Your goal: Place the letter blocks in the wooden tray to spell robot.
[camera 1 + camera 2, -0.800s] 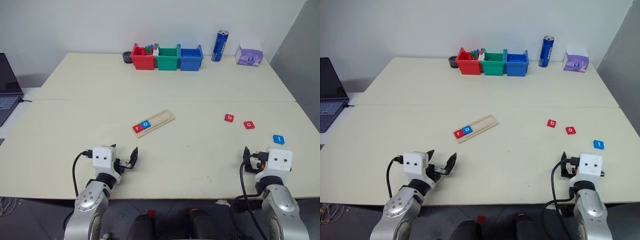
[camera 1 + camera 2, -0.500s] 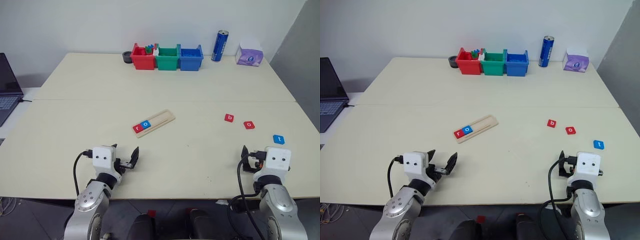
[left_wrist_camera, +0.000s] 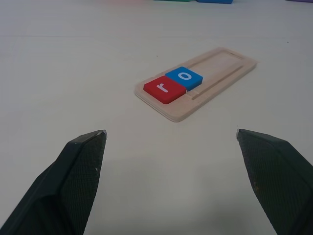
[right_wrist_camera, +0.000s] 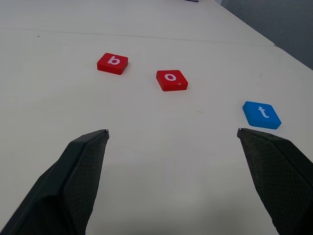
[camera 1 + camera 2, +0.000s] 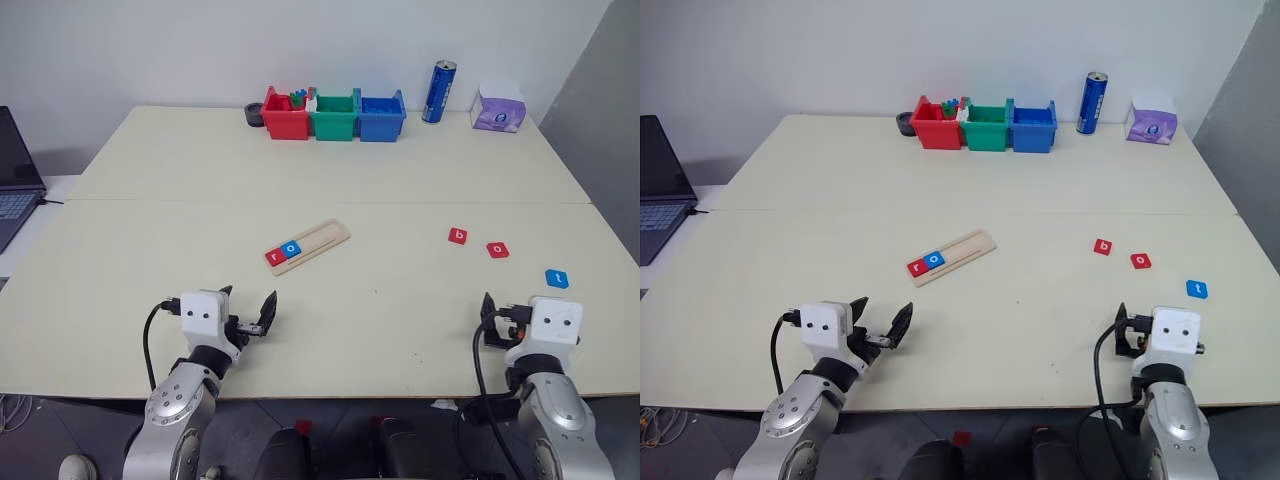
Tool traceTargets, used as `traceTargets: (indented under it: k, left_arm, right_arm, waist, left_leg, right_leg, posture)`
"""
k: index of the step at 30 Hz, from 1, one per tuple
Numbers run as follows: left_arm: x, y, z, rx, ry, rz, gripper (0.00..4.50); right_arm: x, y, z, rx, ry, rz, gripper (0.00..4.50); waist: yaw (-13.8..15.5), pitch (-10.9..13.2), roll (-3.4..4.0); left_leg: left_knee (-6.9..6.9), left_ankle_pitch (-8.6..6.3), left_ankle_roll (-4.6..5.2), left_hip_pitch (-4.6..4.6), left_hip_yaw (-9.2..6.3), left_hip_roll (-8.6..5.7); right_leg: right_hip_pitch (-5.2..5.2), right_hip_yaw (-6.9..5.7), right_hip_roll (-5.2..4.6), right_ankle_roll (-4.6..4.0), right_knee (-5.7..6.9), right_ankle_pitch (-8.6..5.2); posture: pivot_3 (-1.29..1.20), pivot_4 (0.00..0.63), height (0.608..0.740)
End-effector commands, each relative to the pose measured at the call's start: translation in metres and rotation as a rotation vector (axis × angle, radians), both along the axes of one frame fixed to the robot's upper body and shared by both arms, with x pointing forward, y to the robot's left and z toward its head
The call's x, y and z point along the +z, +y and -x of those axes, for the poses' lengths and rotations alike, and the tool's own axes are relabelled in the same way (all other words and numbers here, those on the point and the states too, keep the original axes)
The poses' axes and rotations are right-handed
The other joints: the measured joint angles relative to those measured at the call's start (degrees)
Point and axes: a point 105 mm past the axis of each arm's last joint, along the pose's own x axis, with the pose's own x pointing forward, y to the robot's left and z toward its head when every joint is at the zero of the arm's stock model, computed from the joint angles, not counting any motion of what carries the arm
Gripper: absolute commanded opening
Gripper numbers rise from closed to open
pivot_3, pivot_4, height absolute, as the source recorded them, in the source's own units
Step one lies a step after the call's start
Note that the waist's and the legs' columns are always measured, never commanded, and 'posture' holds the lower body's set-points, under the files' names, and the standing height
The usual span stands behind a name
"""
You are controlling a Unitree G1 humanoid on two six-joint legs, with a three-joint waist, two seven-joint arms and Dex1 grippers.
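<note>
So: r and o sit in the wooden tray (image 5: 308, 246); both grippers' fingers spread, empty. You need the red b block (image 4: 112, 63) next, at the right gripper's (image 4: 172, 139) eleven o'clock.

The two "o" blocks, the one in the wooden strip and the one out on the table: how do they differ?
The blue o block sits in the wooden tray touching the red r block. The red o block lies loose on the table, apart from its neighbours. Both are flat squares with a white lowercase letter.
</note>
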Motion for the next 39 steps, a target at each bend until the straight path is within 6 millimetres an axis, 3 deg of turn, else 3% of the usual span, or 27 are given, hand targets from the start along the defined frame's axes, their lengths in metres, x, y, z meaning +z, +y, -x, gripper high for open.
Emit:
traceTargets:
  k: [1, 8, 12, 15, 20, 27, 33, 39]
  left_arm:
    - [0.013, 0.000, -0.001, 0.000, -0.056, -0.004, 4.50]
    - [0.019, 0.004, -0.009, -0.009, -0.066, -0.016, 4.50]
    - [0.036, 0.000, -0.029, -0.167, -0.073, 0.012, 4.50]
    - [0.049, 0.001, -0.043, -0.259, -0.087, 0.029, 4.50]
    - [0.050, -0.004, -0.060, -0.432, -0.065, -0.070, 4.50]
    - [0.042, 0.000, -0.083, -0.549, -0.044, -0.194, 4.50]
    - [0.045, 0.007, -0.107, -0.572, -0.063, -0.235, 4.50]
    - [0.040, 0.007, -0.118, -0.623, -0.040, -0.234, 4.50]
  right_arm:
    - [0.012, 0.002, -0.003, 0.010, -0.058, 0.012, 4.48]
    - [0.021, 0.007, -0.010, 0.069, -0.090, 0.028, 4.48]
    - [0.044, 0.059, -0.028, 0.536, -0.105, 0.030, 4.48]
    - [0.050, 0.087, -0.024, 0.882, -0.040, 0.009, 4.48]
    - [0.055, 0.093, -0.023, 1.169, 0.061, 0.026, 4.48]
    - [0.070, 0.107, -0.027, 1.303, 0.065, 0.003, 4.48]
    - [0.077, 0.113, -0.030, 1.319, 0.050, 0.005, 4.48]
    - [0.079, 0.116, -0.029, 1.304, 0.041, -0.007, 4.48]
  waist:
    - [0.0, 0.0, 0.00]
    - [0.0, 0.0, 0.00]
    - [-0.1, 0.0, 0.00]
    - [-0.1, 0.0, 0.00]
    - [0.0, 0.1, -0.05]
    - [0.0, 0.1, -0.06]
    - [0.1, 0.1, -0.08]
    - [0.1, 0.1, -0.08]
  left_leg:
    - [0.00, 0.00, 0.00, 0.00, 0.00, 0.00]
    - [0.00, 0.00, 0.00, 0.00, 0.00, -0.01]
    - [0.05, 0.01, 0.00, 0.05, 0.03, -0.13]
    - [0.08, 0.01, 0.01, 0.09, -0.02, -0.09]
    - [0.04, 0.00, 0.03, 0.01, -0.10, -0.07]
    - [0.02, -0.01, 0.04, -0.04, -0.10, -0.07]
    - [0.03, -0.01, 0.03, -0.07, -0.11, -0.07]
    - [0.04, -0.01, 0.03, -0.10, -0.12, -0.07]
  right_leg:
    - [0.00, 0.01, 0.00, 0.00, 0.00, 0.00]
    - [0.00, 0.00, 0.00, -0.01, 0.00, 0.01]
    - [0.02, -0.04, 0.10, 0.01, 0.02, 0.08]
    - [0.07, -0.11, 0.21, -0.08, 0.01, 0.16]
    - [0.04, -0.15, 0.25, -0.37, -0.04, 0.25]
    - [0.01, -0.15, 0.23, -0.37, -0.07, 0.25]
    - [-0.01, -0.19, 0.21, -0.37, -0.05, 0.26]
    - [-0.02, -0.22, 0.19, -0.37, -0.06, 0.26]
  posture:
    - [0.00, 0.150, 0.740]
    - [0.00, 0.150, 0.740]
    - [0.00, 0.150, 0.740]
    - [0.00, 0.150, 0.740]
    - [0.00, 0.150, 0.740]
    - [0.00, 0.150, 0.740]
    - [0.00, 0.150, 0.740]
    - [0.00, 0.150, 0.740]
